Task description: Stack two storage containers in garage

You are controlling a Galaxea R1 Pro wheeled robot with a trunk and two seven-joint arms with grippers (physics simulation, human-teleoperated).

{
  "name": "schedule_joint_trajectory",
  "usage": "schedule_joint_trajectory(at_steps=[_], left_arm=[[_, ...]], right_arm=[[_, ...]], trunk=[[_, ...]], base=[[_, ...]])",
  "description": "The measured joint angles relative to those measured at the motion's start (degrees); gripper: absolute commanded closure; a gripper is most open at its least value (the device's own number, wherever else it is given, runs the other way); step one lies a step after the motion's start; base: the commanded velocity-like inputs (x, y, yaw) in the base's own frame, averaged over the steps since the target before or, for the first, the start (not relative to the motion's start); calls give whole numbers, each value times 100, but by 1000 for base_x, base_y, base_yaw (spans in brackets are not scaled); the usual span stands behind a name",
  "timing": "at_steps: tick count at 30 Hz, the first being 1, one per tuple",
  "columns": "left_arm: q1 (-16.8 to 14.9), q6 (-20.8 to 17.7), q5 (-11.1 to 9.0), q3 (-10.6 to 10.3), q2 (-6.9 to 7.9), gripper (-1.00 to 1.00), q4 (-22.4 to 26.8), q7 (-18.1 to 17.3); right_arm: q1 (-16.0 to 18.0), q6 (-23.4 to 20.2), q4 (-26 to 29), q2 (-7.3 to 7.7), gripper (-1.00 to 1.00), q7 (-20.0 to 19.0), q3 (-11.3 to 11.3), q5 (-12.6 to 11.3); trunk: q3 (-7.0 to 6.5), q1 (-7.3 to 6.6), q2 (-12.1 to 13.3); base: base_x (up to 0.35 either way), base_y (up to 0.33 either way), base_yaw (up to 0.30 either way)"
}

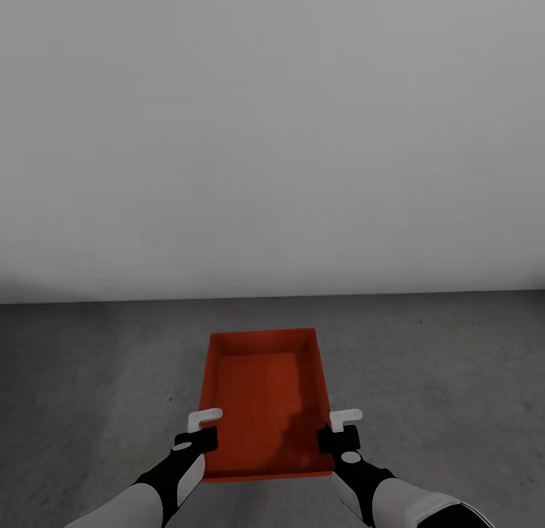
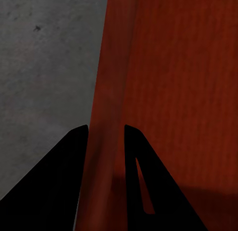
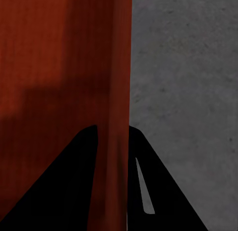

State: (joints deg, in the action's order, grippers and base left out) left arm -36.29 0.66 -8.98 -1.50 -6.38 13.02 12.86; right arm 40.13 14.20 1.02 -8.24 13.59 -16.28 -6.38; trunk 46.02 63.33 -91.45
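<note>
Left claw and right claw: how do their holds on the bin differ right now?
The left claw straddles the storage container's left long wall; the right claw straddles its right long wall. In each wrist view one finger is inside the bin, one outside over the floor. Both grip near the end closest to the robot.

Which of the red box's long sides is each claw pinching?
The left gripper straddles the storage container's left long wall, the right gripper its right long wall, both near the end closest to the robot.
</note>
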Motion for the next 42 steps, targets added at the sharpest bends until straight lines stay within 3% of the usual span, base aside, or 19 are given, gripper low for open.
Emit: schedule_joint_trajectory(at_steps=[42], left_arm=[[-1,-2,2,-3,0,100,9,-1]], right_arm=[[1,8,0,0,100,2,5,2]], trunk=[[754,923,-1685]], base=[[0,0,0]])
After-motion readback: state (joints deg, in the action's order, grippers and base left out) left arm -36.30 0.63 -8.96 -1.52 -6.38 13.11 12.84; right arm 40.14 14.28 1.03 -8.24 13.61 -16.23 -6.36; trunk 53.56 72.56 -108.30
